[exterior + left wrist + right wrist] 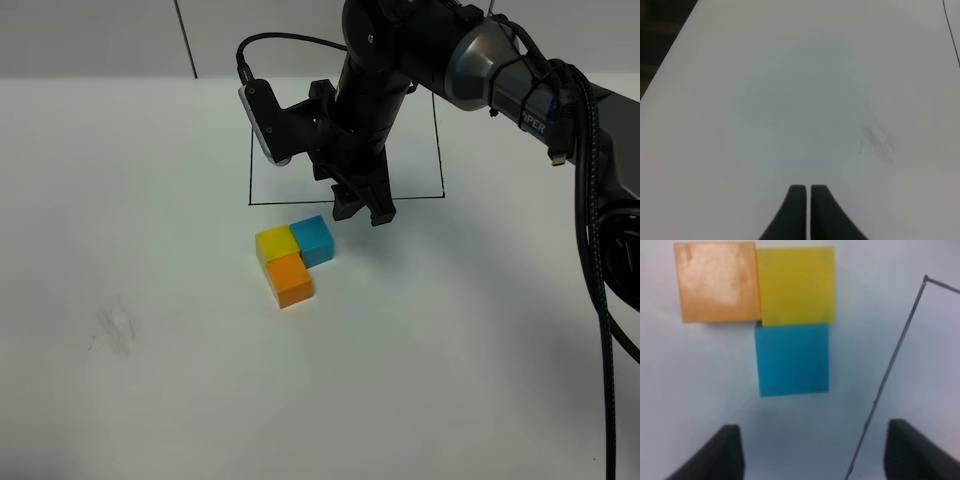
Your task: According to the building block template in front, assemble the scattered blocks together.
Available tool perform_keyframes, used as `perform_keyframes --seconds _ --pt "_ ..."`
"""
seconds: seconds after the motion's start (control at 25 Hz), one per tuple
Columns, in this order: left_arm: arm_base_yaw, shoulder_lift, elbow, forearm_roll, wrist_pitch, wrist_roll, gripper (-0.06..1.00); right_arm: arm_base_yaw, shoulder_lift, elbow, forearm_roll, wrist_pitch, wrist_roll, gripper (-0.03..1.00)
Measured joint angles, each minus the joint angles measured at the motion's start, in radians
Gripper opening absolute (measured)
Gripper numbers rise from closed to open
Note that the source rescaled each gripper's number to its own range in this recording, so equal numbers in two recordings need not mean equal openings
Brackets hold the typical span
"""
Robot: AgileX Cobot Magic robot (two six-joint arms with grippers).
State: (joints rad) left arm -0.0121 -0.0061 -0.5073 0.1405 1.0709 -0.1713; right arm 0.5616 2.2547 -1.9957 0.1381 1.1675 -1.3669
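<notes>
Three blocks sit together in an L on the white table: a yellow block [274, 243] [796, 285], a blue block [314, 240] [792, 360] touching its right side, and an orange block [290, 279] [717, 282] touching its near side. My right gripper [363, 211] [812, 452] is open and empty, hovering just behind and right of the blue block. My left gripper [807, 207] is shut and empty over bare table; it is out of the exterior high view.
A black outlined square [345, 150] is drawn on the table behind the blocks; its line [890, 375] crosses the right wrist view. A grey smudge [115, 328] [879, 140] marks the table at left. The right arm's cables [590, 250] hang at right.
</notes>
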Motion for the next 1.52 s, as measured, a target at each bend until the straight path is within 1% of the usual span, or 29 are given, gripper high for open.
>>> perform_keyframes --seconds 0.04,0.08,0.12,0.2,0.28,0.44,0.52,0.6,0.72,0.84,0.92,1.0,1.08,1.12,1.2,1.36,1.52 --pt "0.0 0.0 0.0 0.0 0.0 0.0 0.0 0.0 0.0 0.0 -0.01 0.007 0.02 0.41" --pt "0.0 0.0 0.0 0.0 0.0 0.0 0.0 0.0 -0.001 0.0 -0.017 0.012 0.038 0.25" --pt "0.0 0.0 0.0 0.0 0.0 0.0 0.0 0.0 -0.001 0.0 -0.02 0.015 0.057 0.15" --pt "0.0 0.0 0.0 0.0 0.0 0.0 0.0 0.0 -0.001 0.0 -0.036 0.015 0.096 0.06" --pt "0.0 0.0 0.0 0.0 0.0 0.0 0.0 0.0 -0.001 0.0 -0.056 0.005 0.159 0.02" --pt "0.0 0.0 0.0 0.0 0.0 0.0 0.0 0.0 -0.001 0.0 -0.138 -0.012 0.39 0.0" --pt "0.0 0.0 0.0 0.0 0.0 0.0 0.0 -0.002 -0.001 0.0 -0.2 -0.011 0.545 0.0" --pt "0.0 0.0 0.0 0.0 0.0 0.0 0.0 -0.011 -0.001 0.0 -0.237 -0.002 0.698 0.0" --pt "0.0 0.0 0.0 0.0 0.0 -0.001 0.0 -0.033 -0.001 0.0 -0.257 0.03 0.949 0.0" --pt "0.0 0.0 0.0 0.0 0.0 -0.002 0.0 -0.041 -0.001 0.0 -0.284 0.046 1.233 0.0" --pt "0.0 0.0 0.0 0.0 0.0 -0.002 0.0 -0.041 -0.001 0.0 -0.333 0.047 1.333 0.0" --pt "0.0 0.0 0.0 0.0 0.0 -0.002 0.0 -0.047 -0.001 0.0 -0.388 0.047 1.385 0.0" --pt "0.0 0.0 0.0 0.0 0.0 -0.002 0.0 -0.057 -0.003 0.0 -0.451 0.047 1.415 0.0" --pt "0.0 0.0 0.0 0.0 0.0 -0.002 0.0 -0.067 -0.006 0.0 -0.466 0.047 1.425 0.0" --pt "0.0 0.0 0.0 0.0 0.0 -0.002 0.0 -0.09 -0.025 0.0 -0.479 0.047 1.432 0.0" --pt "0.0 0.0 0.0 0.0 0.0 -0.002 0.0 -0.156 -0.084 0.0 -0.469 0.048 1.438 0.0" --pt "0.0 0.0 0.0 0.0 0.0 -0.001 0.0 -0.224 -0.153 0.06 -0.471 0.046 1.439 0.0"
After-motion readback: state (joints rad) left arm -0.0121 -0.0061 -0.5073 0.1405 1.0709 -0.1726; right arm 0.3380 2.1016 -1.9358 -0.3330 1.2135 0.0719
